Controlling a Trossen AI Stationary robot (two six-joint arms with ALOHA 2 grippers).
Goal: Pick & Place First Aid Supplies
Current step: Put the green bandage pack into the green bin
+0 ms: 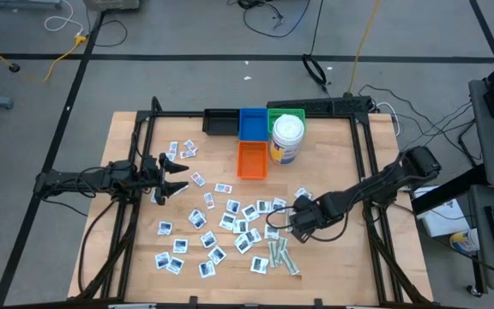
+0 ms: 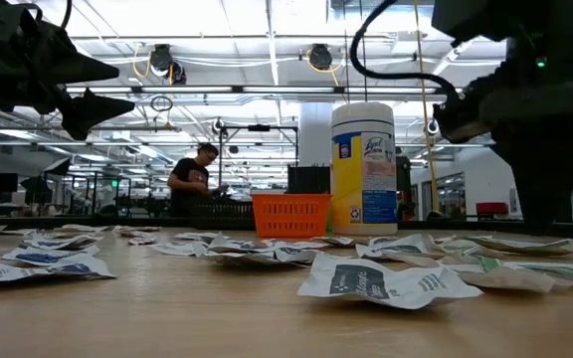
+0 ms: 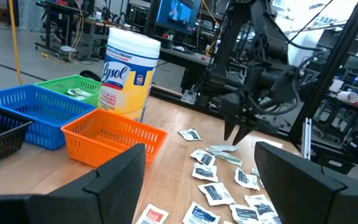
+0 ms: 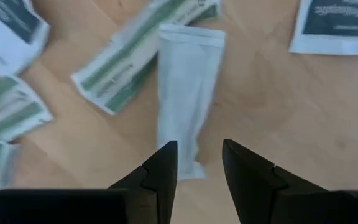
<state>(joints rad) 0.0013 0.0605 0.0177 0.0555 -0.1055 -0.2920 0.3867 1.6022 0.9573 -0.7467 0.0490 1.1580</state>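
The first aid supplies lie flat on the wooden table: many small white square packets point(image 1: 221, 225) and a few pale grey-green strips point(image 1: 283, 255). My right gripper point(image 1: 292, 223) points down, open, just above one strip point(image 4: 185, 93). Its fingertips point(image 4: 166, 158) stand over the strip's near end without touching it. In the left wrist view it hangs point(image 3: 235, 132) above the strips point(image 3: 224, 152). My left gripper point(image 1: 174, 176) waits open and level at the table's left, above the packets.
Black point(image 1: 221, 123), blue point(image 1: 252, 123) and green point(image 1: 283, 112) baskets stand in a row at the far edge. In front of them are an orange basket point(image 1: 252, 160) and a wipes canister point(image 1: 287, 139). Metal frame rails point(image 1: 369, 163) run along both sides. A person stands far behind the table.
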